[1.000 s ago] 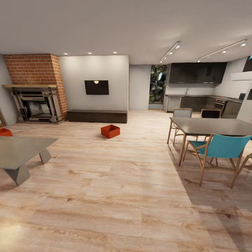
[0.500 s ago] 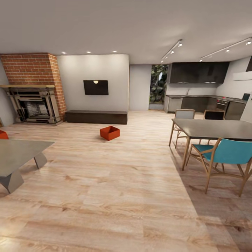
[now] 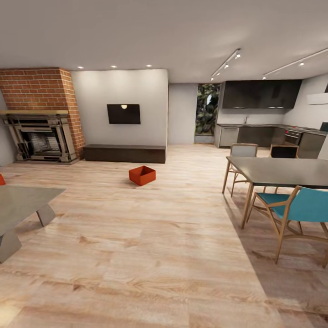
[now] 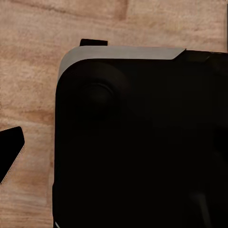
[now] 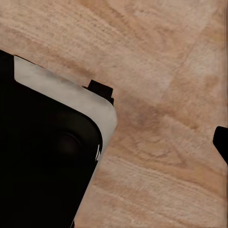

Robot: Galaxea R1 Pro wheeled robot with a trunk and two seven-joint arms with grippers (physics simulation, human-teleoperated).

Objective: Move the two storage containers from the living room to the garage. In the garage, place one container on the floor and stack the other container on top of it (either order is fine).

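Left wrist view: dark robot body (image 4: 142,142) over light wood floor (image 4: 28,61), with one black tip (image 4: 10,153) at the edge, perhaps a finger. Left pincer's opening and load impossible to judge.

Head view, from the left:
- Orange-red sliver (image 3: 1,179) at the picture's edge, behind a low grey table (image 3: 20,202); too little seen to name
- Brick fireplace (image 3: 41,132)
- Long dark bench (image 3: 124,153) under a black wall TV (image 3: 124,114)
- One storage container (image 3: 142,175), orange-red and open-topped, on the living room planks just before the bench, well ahead of both pincers and slightly left of centre
- One dark dining table (image 3: 282,171) with three chairs counted, the nearest of them blue (image 3: 300,207)

Right wrist view: same dark body (image 5: 42,166) above wood planks, another black tip (image 5: 222,145). Right pincer's spread and load likewise impossible to judge
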